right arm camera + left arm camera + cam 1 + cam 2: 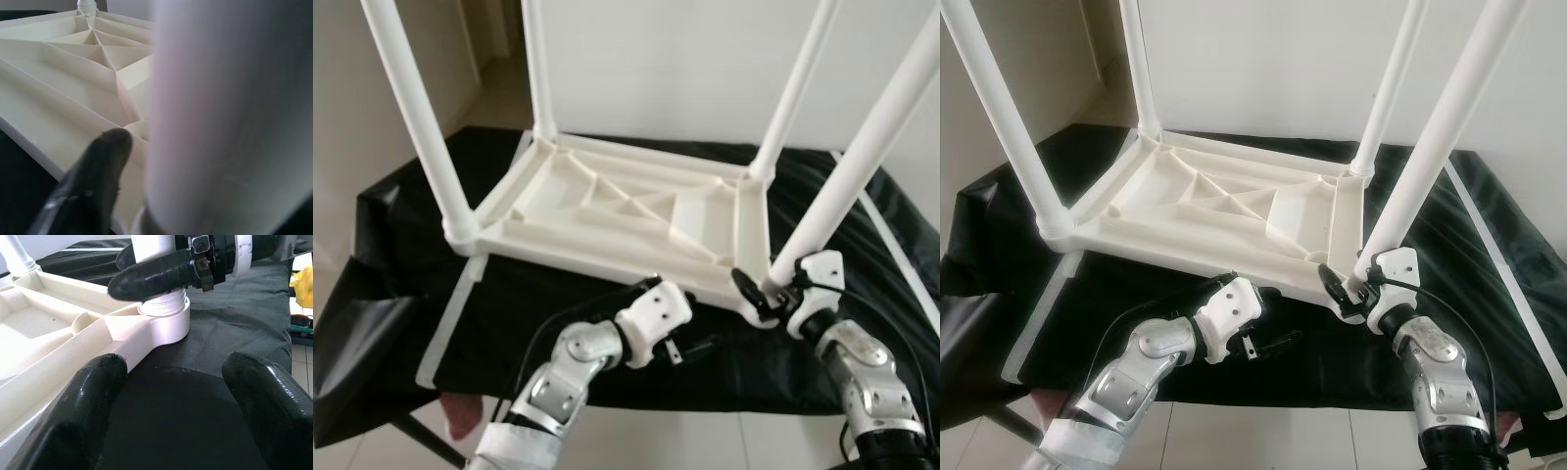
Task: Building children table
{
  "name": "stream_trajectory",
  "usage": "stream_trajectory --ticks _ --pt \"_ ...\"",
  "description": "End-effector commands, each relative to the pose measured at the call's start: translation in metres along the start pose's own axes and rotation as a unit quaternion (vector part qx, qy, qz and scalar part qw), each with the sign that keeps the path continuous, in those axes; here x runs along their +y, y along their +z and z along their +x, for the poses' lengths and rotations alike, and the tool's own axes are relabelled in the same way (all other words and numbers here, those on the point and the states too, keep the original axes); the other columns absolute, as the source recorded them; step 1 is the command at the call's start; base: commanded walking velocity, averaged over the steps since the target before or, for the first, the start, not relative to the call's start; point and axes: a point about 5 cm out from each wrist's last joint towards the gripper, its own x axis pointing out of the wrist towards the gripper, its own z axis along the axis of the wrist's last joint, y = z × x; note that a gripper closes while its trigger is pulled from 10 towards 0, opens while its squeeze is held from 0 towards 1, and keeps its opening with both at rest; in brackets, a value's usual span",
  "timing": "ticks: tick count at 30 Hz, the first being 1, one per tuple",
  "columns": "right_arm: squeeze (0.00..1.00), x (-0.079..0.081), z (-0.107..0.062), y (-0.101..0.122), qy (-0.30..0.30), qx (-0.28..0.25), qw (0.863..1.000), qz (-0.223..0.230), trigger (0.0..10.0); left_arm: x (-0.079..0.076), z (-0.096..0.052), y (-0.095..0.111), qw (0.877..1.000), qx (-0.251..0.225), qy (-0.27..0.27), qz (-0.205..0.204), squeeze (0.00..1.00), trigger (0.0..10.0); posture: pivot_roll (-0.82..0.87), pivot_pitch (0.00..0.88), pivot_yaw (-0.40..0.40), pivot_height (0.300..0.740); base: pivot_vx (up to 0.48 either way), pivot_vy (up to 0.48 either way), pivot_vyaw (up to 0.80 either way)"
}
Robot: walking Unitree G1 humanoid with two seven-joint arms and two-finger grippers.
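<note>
A white plastic children's table (607,211) lies upside down on a black cloth, its legs pointing up. My right gripper (766,294) is open around the base of the near right leg (862,157), just above its threaded socket (166,318). In the right wrist view that leg (230,117) stands clear of one black finger (93,176). My left gripper (690,348) hovers low over the cloth, just in front of the table's near edge. It is open with nothing between its fingers (73,416) and points toward the same corner.
The black cloth (401,225) covers a low surface and droops at the left. White tape strips (450,313) run along it. A pinkish object (460,416) lies on the tiled floor below left. Something yellow (301,281) sits beyond the cloth's edge.
</note>
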Motion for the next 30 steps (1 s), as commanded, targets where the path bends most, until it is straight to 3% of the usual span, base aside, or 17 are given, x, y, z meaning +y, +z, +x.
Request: stream_trajectory --ticks 1,9,10,11,19,21,30 --pt "0.0 0.001 0.0 -0.004 0.013 0.008 1.0 -0.001 0.0 0.0 0.001 0.002 1.0 -0.002 0.003 0.007 0.0 10.0 0.01 0.0 -0.065 0.74 0.0 0.0 0.0" --pt "0.0 0.001 -0.005 -0.012 0.02 0.016 0.999 0.019 0.0 -0.004 0.001 0.002 1.0 -0.001 0.003 0.006 0.0 10.0 0.01 0.0 -0.069 0.74 0.0 0.0 0.0" --pt "0.0 0.002 -0.005 -0.013 0.018 0.017 0.999 0.024 0.6 -0.004 0.001 0.001 1.0 -0.001 0.002 0.005 0.0 10.0 0.01 0.0 -0.068 0.74 0.0 0.0 0.0" --pt "0.0 0.004 -0.006 -0.013 0.013 0.016 1.0 0.023 10.0 -0.004 0.001 0.001 1.0 -0.001 0.002 0.005 0.0 10.0 0.01 0.0 -0.068 0.74 0.0 0.0 0.0" --pt "0.0 0.013 -0.008 -0.012 -0.042 -0.003 0.999 0.032 10.0 -0.002 0.0 -0.003 1.0 0.007 0.011 0.009 0.0 10.0 0.01 0.0 -0.067 0.74 0.0 0.0 0.0" --pt "0.0 0.015 -0.01 -0.013 -0.093 -0.003 0.995 0.043 10.0 -0.001 0.001 -0.004 1.0 0.01 0.015 0.008 0.0 10.0 0.01 0.0 -0.066 0.74 0.0 0.0 0.0" --pt "0.0 0.016 -0.011 -0.011 -0.17 -0.007 0.983 0.071 10.0 -0.001 0.002 -0.004 1.0 0.007 0.015 0.008 0.0 10.0 0.0 0.0 -0.063 0.74 0.0 0.0 0.0"
